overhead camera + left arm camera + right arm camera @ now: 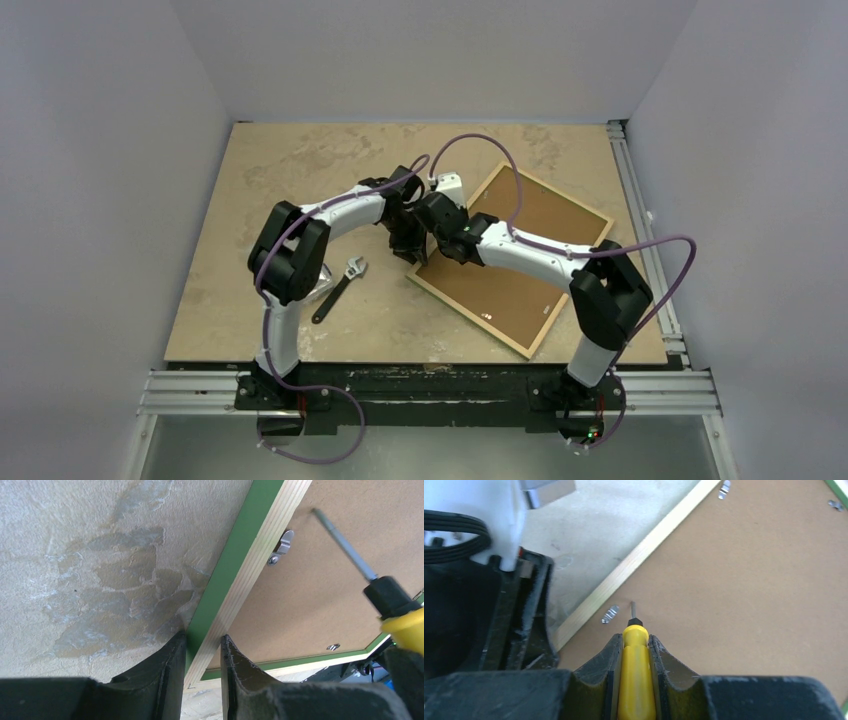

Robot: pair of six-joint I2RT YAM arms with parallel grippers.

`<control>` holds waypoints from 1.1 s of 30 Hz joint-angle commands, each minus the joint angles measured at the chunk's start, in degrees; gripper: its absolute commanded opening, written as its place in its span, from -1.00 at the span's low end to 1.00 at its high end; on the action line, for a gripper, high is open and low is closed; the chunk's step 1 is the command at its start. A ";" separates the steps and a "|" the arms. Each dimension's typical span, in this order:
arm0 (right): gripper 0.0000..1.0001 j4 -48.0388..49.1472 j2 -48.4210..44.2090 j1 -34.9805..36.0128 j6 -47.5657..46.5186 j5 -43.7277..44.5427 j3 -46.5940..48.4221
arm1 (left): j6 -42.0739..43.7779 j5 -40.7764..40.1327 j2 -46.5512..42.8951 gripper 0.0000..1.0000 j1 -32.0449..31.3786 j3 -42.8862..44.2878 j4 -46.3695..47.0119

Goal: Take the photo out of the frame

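Note:
The frame (465, 315) lies face down right of the table's middle, with its brown backing board (545, 215) facing up. The photo is hidden under that board. My left gripper (203, 642) is shut on the frame's far-left edge (240, 565), one finger on the green moulding and the other inside the pale wood rim. A yellow-handled screwdriver (636, 680) sits in my right gripper (635, 640), which is shut on it. The screwdriver's tip rests on the backing board (734, 590) beside a metal turn clip (610, 614). Both grippers (405, 245) (437, 215) meet at the frame's left corner.
An adjustable wrench (340, 287) lies on the table (300, 170) left of the frame, close to the left arm. More metal clips (724, 489) (282, 542) sit along the board's edges. Grey walls enclose three sides, and a rail (640, 200) runs along the right.

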 commanded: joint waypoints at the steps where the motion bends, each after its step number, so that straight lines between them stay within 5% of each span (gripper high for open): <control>1: -1.00 -3.80 -0.07 -0.44 0.66 4.66 1.24 | -0.42 -5.22 2.24 -0.85 1.41 0.80 -2.87; 12: -1.00 -0.99 -21.70 -0.32 3.62 -9.82 -11.42 | -0.67 -3.06 -6.67 -0.49 2.32 -0.07 -1.26; 20: -1.00 -0.96 -31.77 -0.32 4.25 -27.48 -18.24 | 1.63 -4.04 -24.67 0.12 4.25 -2.05 -2.33; 26: -1.00 17.05 -25.81 2.49 14.61 -46.66 -22.35 | 5.19 -12.41 -41.11 0.31 4.93 -0.79 -5.84; 33: -1.00 33.78 -3.18 9.67 25.72 -55.85 -12.21 | 6.69 -20.83 -54.61 0.36 5.02 -4.98 1.00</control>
